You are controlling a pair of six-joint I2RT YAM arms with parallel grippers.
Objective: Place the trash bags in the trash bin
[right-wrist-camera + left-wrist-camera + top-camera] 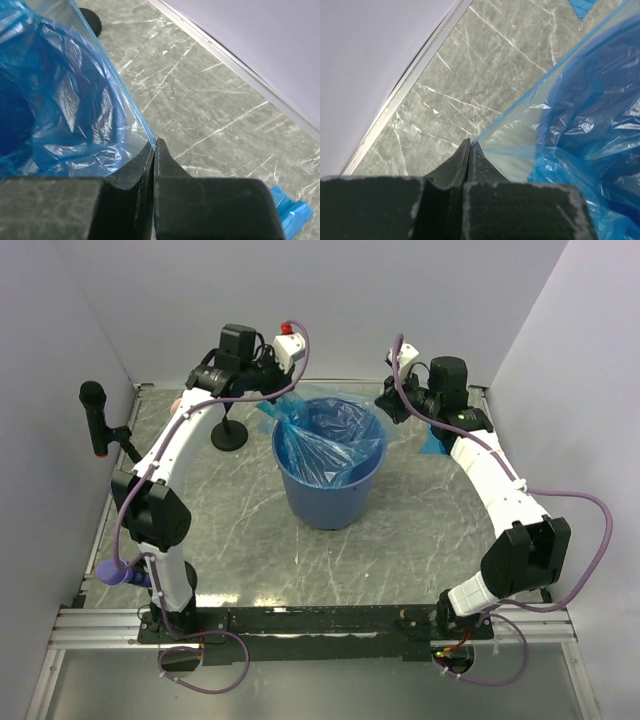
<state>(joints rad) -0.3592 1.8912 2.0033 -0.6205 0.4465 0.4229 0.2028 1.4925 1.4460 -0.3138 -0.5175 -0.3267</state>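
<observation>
The left arm (185, 435) and right arm (490, 475) arch from their bases and bend inward, wrists tipped down. Each arm's jaws are pressed together on an edge of the trash bag (335, 435).

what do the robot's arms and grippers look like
The left arm and right arm are white curved links with black joint housings, each trailed by a purple cable. The left gripper and right gripper are black, tapering to thin tips.

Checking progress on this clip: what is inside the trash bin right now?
A crumpled translucent blue trash bag sits in the trash bin, filling its mouth, film rising past the rim at far left. The floor is hidden under it.
</observation>
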